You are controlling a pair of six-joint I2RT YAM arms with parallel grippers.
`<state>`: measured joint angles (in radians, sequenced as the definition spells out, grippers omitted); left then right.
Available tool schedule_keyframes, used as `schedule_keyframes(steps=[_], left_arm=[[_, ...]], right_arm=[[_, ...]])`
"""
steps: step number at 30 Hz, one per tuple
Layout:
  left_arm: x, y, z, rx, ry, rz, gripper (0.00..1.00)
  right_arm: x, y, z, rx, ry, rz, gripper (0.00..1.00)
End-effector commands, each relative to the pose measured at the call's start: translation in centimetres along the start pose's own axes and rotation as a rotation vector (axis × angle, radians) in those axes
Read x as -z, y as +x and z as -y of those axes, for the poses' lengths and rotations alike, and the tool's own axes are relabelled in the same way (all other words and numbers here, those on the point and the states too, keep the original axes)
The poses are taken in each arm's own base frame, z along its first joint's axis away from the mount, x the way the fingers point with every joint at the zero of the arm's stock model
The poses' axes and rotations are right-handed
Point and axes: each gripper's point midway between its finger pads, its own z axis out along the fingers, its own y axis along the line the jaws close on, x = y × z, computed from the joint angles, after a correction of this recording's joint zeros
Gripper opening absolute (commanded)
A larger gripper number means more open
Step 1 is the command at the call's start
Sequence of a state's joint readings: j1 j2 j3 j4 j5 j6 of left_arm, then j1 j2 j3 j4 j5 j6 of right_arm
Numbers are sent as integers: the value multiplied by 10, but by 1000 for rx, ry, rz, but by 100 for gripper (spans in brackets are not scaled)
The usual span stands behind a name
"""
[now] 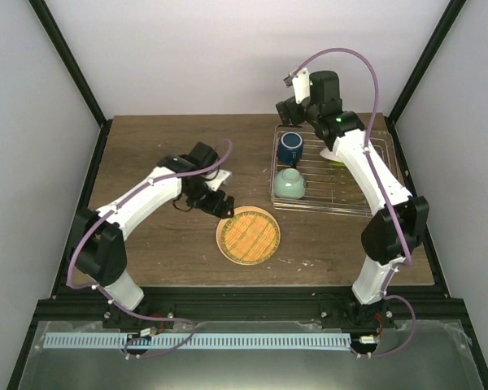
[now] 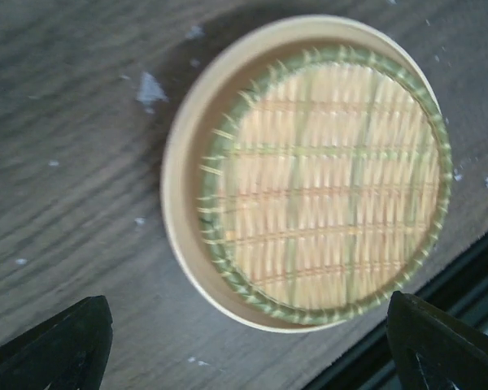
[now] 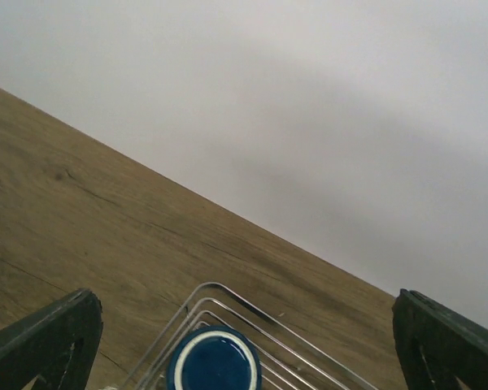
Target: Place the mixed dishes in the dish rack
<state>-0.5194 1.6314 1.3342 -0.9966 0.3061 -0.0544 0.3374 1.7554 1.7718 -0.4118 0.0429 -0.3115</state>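
Left gripper gapes over woven plate near table edge (right gripper gapes near mug).

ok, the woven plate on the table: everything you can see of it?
The woven plate is round: a plain tan rim around an orange-yellow straw-like weave edged in green. It lies flat, face up, on the wooden table, left of the dish rack, outside it. The open left pincer hovers over it, apparently not touching.

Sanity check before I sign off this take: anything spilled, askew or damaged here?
Nothing spilled or broken. Only oddity: small white flecks on the wooden table beside the orange woven plate, like chipped paint or scuffs.
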Motion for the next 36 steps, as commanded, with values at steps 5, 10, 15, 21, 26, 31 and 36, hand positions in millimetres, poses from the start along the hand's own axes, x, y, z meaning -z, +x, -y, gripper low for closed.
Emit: schedule_keyframes(steps=[5, 10, 15, 21, 26, 31, 36], left_arm=[[-24, 23, 21, -71, 17, -151, 92], [-45, 16, 11, -83, -16, -153, 91], [-58, 6, 14, -105, 8, -142, 91], [-70, 7, 23, -120, 37, -158, 91], [-77, 6, 26, -118, 51, -164, 89], [-86, 9, 27, -126, 61, -177, 89], [-106, 14, 20, -121, 57, -193, 89]], right_arm=[[8, -13, -6, -182, -55, -41, 100], [10, -3, -6, -187, -43, -66, 100], [13, 11, -7, -187, -34, -97, 100], [17, 24, -6, -174, -13, -125, 100], [14, 32, -4, -164, 9, -143, 100], [8, 38, -6, -159, 9, -161, 100], [3, 42, -4, -143, 26, -174, 100]])
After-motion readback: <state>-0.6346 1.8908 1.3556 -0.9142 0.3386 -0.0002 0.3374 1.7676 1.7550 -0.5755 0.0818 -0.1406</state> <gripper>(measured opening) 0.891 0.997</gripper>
